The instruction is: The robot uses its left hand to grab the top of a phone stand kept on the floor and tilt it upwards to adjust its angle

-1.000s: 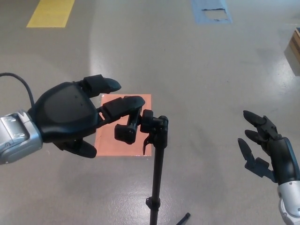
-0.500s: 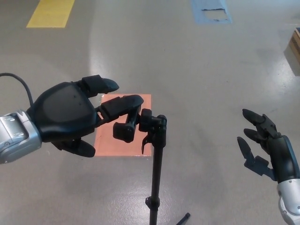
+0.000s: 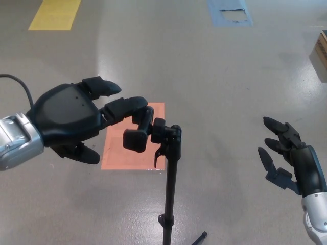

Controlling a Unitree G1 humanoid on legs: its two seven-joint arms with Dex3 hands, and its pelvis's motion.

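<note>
Grey floor backs the phone stand (image 3: 153, 133), its top touching the unclenched left hand (image 3: 76, 118).

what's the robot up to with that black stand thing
A humanoid robot is working on a black phone stand on a thin pole that rises from the grey concrete floor. Its black left hand reaches in from the side, fingers spread, one fingertip touching the stand's clamp head, not closed around it. The right hand hangs open and empty, apart from the stand. An orange floor patch lies below.

Single head view, steep downward look at floor (image 3: 214, 66), close range.
</note>
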